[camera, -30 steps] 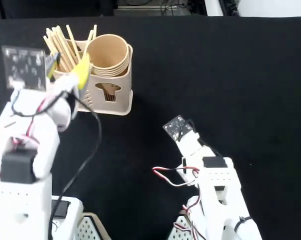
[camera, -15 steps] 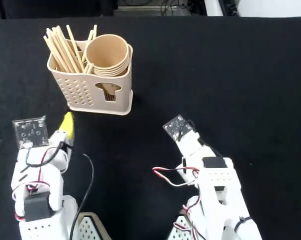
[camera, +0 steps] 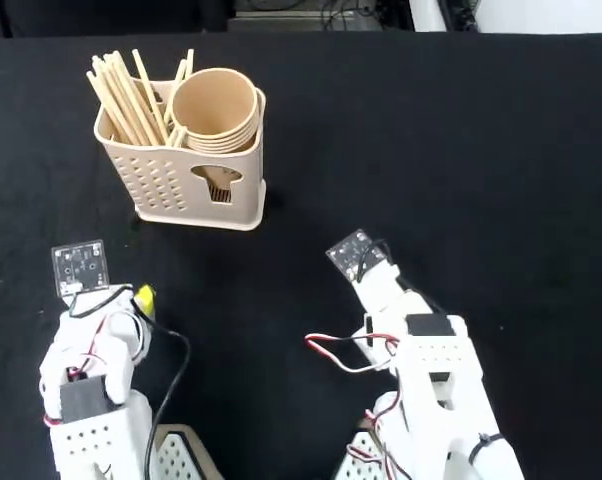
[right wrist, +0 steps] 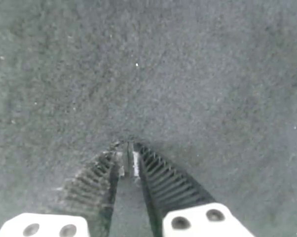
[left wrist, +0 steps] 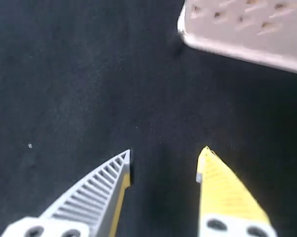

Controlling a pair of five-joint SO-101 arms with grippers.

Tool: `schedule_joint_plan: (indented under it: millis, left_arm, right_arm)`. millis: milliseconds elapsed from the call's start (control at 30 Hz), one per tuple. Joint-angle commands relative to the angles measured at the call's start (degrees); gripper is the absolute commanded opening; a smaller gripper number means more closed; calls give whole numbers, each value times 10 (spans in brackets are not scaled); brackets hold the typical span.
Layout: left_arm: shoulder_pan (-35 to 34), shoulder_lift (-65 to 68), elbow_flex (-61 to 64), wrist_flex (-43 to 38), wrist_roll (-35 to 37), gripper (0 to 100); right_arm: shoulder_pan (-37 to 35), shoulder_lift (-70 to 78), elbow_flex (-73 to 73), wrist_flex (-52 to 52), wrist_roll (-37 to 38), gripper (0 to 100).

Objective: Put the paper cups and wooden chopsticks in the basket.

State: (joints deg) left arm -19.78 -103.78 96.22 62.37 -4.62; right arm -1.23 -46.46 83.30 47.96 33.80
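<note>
We see cups [camera: 216, 105] and chopsticks [camera: 121, 88] standing in the basket [camera: 181, 195], so the task looks done; the left arm's [camera: 89, 360] jaws gape empty, the right arm's [camera: 426, 365] are closed.

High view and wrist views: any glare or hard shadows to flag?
High view: even light, no glare on the basket or paper cups; the black table hides shadows. Left wrist view: basket corner bright against dark table. Right wrist view: table lit brighter, no hard shadow under the right gripper.

Lab bench, black cloth [camera: 461, 150], cables [camera: 343, 12]
</note>
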Motion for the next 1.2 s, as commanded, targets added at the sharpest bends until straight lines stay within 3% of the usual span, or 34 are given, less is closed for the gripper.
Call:
schedule_joint_plan:
  millis: [0, 167, 433, 633, 800, 1000, 1167]
  left_arm:
    - [4, -5, 7, 23, -29, 223]
    - [0, -5, 11, 26, -105, 223]
    - [-1, -5, 11, 26, -104, 223]
    - [-1, -5, 11, 26, -104, 217]
    - [5, -6, 11, 21, -107, 95]
    - [6, -6, 11, 21, -107, 55]
    - [6, -6, 11, 21, -107, 54]
  right_arm:
    - [5, 2, 6, -20, -2, 22]
    - [4, 2, 5, -24, -2, 22]
    - [8, 1, -72, -21, -10, 22]
    - [7, 1, -149, -43, -200, 22]
    - [33, 1, -129, -113, -324, 24]
    - [29, -7, -51, -193, -291, 22]
    - [29, -95, -16, -171, -291, 22]
